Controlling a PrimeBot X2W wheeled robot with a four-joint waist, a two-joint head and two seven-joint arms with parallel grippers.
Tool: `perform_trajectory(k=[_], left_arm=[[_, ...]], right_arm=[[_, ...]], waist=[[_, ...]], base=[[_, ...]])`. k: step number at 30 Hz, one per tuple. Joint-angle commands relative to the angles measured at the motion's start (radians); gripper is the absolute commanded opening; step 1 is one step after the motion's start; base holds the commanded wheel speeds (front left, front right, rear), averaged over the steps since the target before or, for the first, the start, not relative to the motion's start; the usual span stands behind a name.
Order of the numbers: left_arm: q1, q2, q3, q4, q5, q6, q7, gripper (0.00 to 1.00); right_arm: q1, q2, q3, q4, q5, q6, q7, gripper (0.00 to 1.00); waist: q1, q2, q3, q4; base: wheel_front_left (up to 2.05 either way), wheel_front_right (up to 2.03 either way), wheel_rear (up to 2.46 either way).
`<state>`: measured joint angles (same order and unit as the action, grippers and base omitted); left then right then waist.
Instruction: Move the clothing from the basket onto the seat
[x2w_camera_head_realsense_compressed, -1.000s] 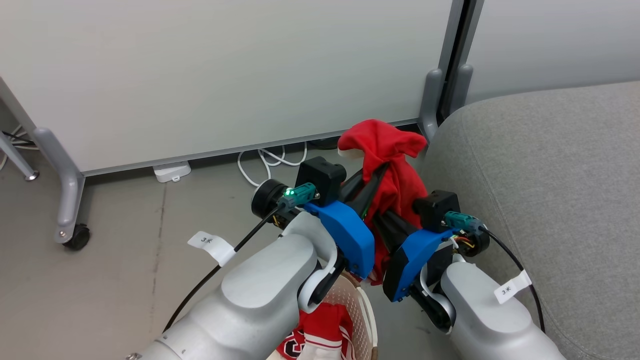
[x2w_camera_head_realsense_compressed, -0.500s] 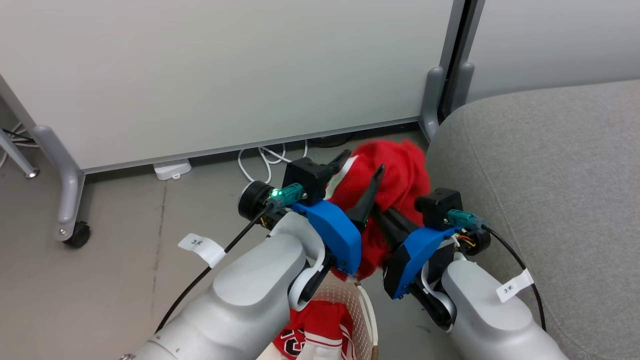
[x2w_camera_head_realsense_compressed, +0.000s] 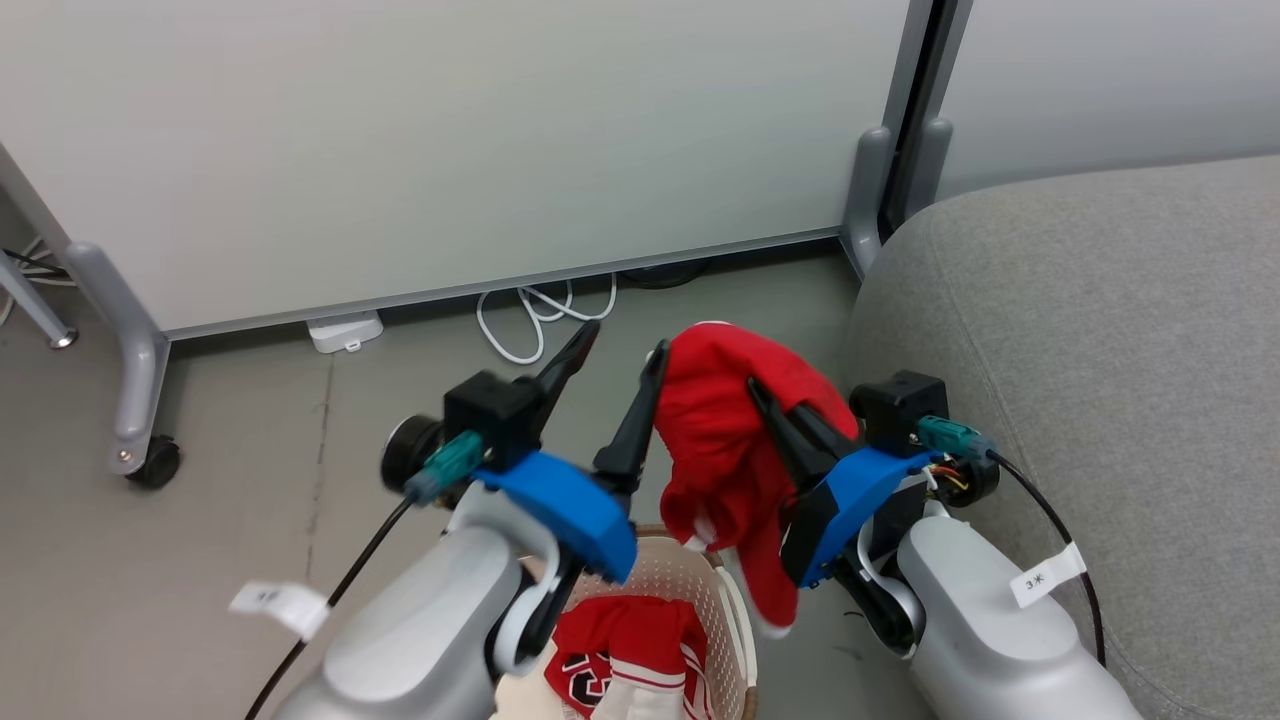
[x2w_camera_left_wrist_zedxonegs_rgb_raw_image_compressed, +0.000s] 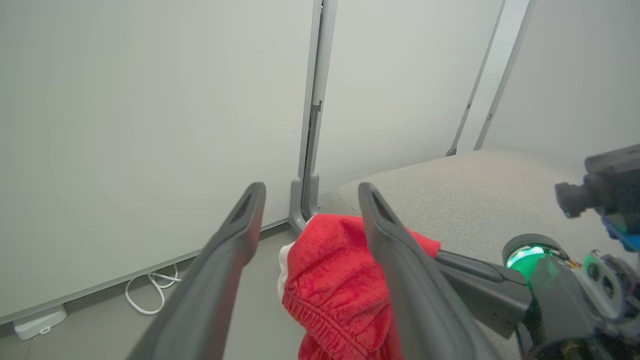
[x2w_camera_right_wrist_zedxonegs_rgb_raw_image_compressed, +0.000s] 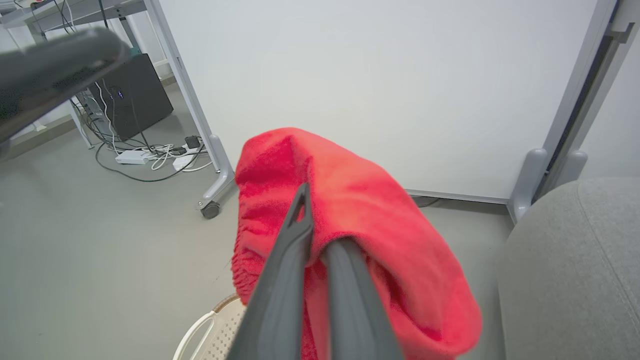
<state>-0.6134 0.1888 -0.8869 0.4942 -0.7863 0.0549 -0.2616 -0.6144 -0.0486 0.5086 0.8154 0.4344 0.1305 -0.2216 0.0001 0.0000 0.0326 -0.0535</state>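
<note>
Your left tool (x2w_camera_head_realsense_compressed: 625, 342) is spread wide, both dark fingers well apart with nothing between them. In the left wrist view you see grey floor and the pale wall panel (x2w_camera_left_wrist_zedxonegs_rgb_raw_image_compressed: 150, 125) through the gap. Its inner finger sits just beside the plain red garment (x2w_camera_head_realsense_compressed: 720, 440); can't tell if it touches.

Your right tool (x2w_camera_head_realsense_compressed: 765, 395) is clamped narrow on that plain red garment — the cloth drapes over the fingers and hangs down on both sides. In the right wrist view one finger tip pokes out through a fold and the other is buried under the cloth.

The garment is up in the air, above the basket (x2w_camera_head_realsense_compressed: 735, 620). Its lower end dangles just past the basket's rim on the seat side. It hangs near the rounded front corner of the seat (x2w_camera_head_realsense_compressed: 1100, 350) but is not on it.

The striped red garment (x2w_camera_head_realsense_compressed: 625, 660) lies inside the basket, partly hidden by your left forearm — white trim and part of a dark print show. The basket stands on the floor (x2w_camera_head_realsense_compressed: 250, 500), just beside the seat. A white cable (x2w_camera_head_realsense_compressed: 530, 320) loops on the floor at the foot of the wall panel.
</note>
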Motion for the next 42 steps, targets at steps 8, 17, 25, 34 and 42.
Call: perform_trajectory(k=[8, 17, 25, 34, 42], left_arm=[[0.236, 0.060, 0.208, -0.178, 0.190, -0.003, -0.005, 1.00], [0.441, 0.067, 0.390, -0.221, 0.300, -0.048, -0.005, 1.00], [0.512, 0.038, 0.482, -0.206, 0.349, -0.081, -0.005, 1.00], [0.522, -0.001, 0.541, -0.196, 0.407, -0.125, -0.005, 1.00], [0.517, -0.025, 0.568, -0.185, 0.442, -0.151, -0.005, 1.00]], right_arm=[[0.049, -0.003, -0.078, -0.069, -0.061, 0.000, 0.011, 0.00], [0.121, -0.003, -0.147, -0.170, -0.121, 0.000, 0.070, 0.00], [0.181, -0.003, -0.186, -0.259, -0.155, 0.000, 0.117, 0.00], [0.235, -0.003, -0.207, -0.362, -0.171, 0.000, 0.158, 0.00], [0.269, -0.003, -0.214, -0.424, -0.177, 0.000, 0.184, 0.00]], waist=[[-0.0001, 0.0000, 0.009, -0.020], [-0.0001, 0.0000, 0.005, -0.069], [-0.0001, 0.0000, 0.010, -0.117], [-0.0001, 0.0000, 0.018, -0.220], [-0.0001, 0.0000, 0.032, -0.333]], base=[[0.00, 0.00, 0.00], [0.00, 0.00, 0.00], [0.00, 0.00, 0.00], [0.00, 0.00, 0.00], [0.00, 0.00, 0.00]])
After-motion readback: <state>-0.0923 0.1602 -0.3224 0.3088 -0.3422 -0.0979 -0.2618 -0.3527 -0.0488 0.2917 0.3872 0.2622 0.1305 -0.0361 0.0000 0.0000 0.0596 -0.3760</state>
